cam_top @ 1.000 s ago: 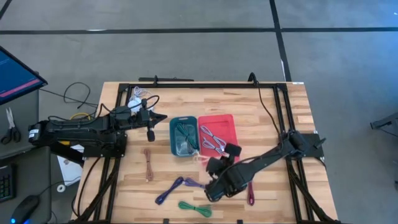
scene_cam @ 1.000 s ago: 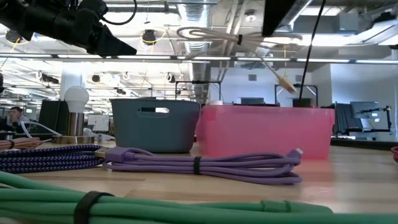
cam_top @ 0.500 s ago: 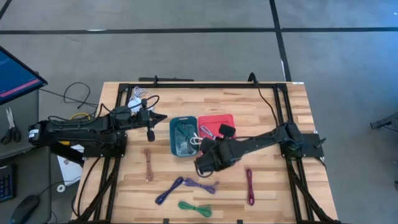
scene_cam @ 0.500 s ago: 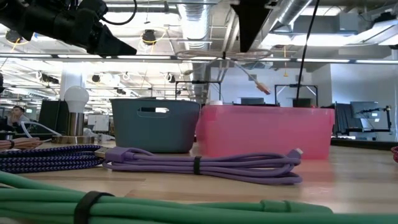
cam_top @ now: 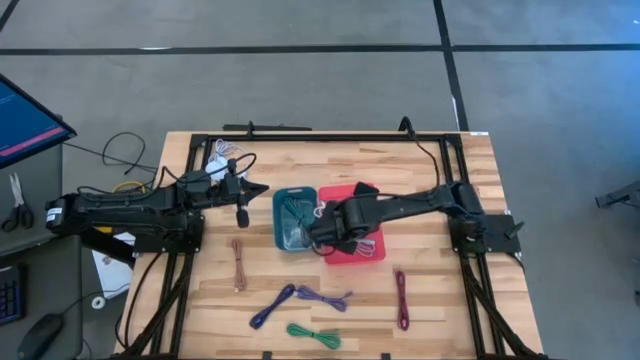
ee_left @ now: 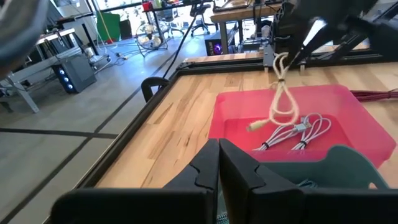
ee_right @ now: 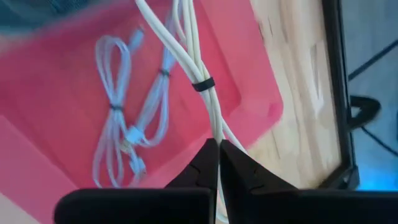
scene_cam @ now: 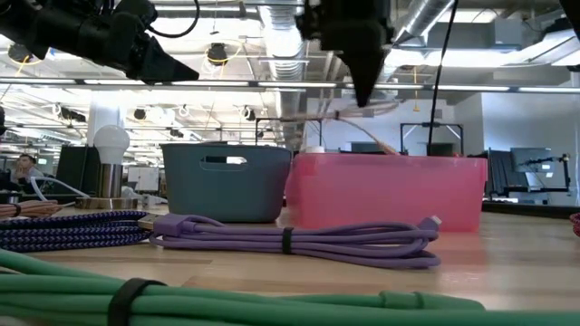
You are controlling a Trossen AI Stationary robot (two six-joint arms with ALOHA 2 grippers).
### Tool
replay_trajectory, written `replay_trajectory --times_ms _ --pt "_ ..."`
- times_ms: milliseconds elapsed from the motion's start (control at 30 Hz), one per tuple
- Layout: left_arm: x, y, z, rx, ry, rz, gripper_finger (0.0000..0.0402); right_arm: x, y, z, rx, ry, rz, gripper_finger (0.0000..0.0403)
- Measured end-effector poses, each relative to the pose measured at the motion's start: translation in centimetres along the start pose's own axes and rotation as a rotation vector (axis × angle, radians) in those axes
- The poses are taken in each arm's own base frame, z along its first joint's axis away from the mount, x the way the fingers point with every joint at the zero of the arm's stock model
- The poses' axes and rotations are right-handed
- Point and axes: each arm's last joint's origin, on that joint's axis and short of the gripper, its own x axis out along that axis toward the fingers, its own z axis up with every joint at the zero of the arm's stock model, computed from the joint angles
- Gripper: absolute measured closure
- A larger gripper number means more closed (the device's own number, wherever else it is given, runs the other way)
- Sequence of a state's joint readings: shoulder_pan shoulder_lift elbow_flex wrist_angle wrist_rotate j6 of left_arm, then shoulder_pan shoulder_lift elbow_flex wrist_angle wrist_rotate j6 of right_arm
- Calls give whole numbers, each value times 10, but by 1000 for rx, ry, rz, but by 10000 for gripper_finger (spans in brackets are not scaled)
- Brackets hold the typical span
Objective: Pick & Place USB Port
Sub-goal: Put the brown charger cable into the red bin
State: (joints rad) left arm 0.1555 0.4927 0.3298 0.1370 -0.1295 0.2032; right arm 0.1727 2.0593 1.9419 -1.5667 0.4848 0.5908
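Note:
My right gripper [cam_top: 322, 216] is shut on a cream-white bundled USB cable [ee_left: 282, 93] and hovers over the pink bin [cam_top: 366, 250]. Two pale lavender cables [ee_right: 124, 124] lie on the bin's floor. In the low view the right gripper [scene_cam: 362, 63] stands above the pink bin [scene_cam: 390, 195], with the cable [scene_cam: 362, 114] just over its rim. My left gripper [cam_top: 243, 211] is shut and empty. It hovers left of the teal bin [cam_top: 281, 240], which holds more cables. My right gripper pinches the cream cable bundle between its two fingers, a little past the black tie [ee_right: 202, 84], at the strands [ee_right: 215, 127]. The fingers come from above, slanting down. The bundle is lifted clear, and its loop [ee_left: 284, 107] and plug end [ee_left: 252, 126] hang over the pink bin.
Near the table's front edge lie bundled cables: purple [cam_top: 322, 297], blue-violet [cam_top: 272, 305], green [cam_top: 312, 335], maroon [cam_top: 402, 298] and reddish-brown [cam_top: 238, 262]. A black frame [cam_top: 330, 135] rims the table. White cables and a lamp [cam_top: 222, 150] sit at the far left.
My right gripper has carried the cream cable a short way toward the table's far edge. It now stands above the pink bin. The cable has stayed lifted and swings below the fingers.

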Motion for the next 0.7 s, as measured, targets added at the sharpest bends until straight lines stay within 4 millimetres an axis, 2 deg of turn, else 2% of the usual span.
replay_trajectory --times_ms 167,367,567,700 --pt "0 0 0 -2 3 -1 389 18 -14 -15 39 -4 52 403" --pt "0 0 -1 -2 8 -2 389 39 -25 -36 157 -181 227 403" --pt "0 0 -1 -2 8 -2 389 79 -37 -56 256 -177 298 403" --pt "0 0 -1 -1 8 -2 389 103 -37 -60 290 -160 334 403"
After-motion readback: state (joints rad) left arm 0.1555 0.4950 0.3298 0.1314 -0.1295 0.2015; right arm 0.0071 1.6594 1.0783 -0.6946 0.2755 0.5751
